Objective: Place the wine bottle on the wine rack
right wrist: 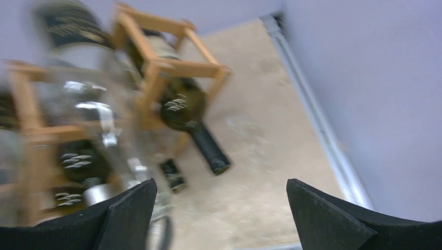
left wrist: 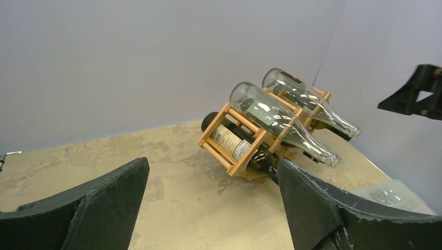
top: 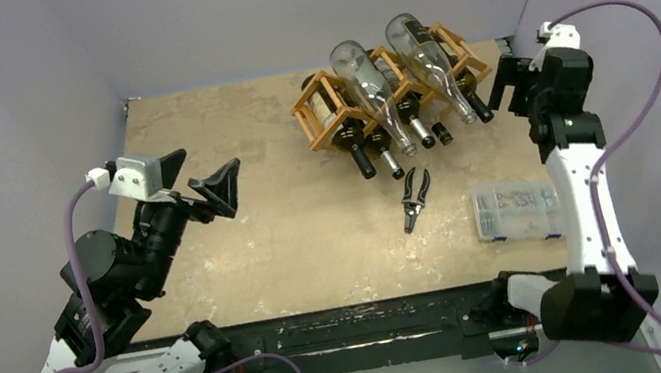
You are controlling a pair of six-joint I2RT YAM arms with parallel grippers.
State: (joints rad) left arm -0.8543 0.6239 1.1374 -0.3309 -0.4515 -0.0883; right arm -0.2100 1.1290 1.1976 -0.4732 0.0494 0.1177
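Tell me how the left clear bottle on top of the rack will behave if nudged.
Likely to roll or slide: the left clear bottle lies on its side, cradled only between top bars of the wine rack, neck overhanging. It looks empty, so probably light and easily shifted. Smooth glass, so probably slippery and breakable if it drops.

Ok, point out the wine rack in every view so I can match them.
Top external: the wine rack sits in the upper part of the picture, just right of centre, loaded with bottles.
Left wrist: it is right of centre, seen from its left end.
Right wrist: it is at the upper left, close and blurred.
Shared landmark: the black-labelled clear bottle lying on top of the rack.
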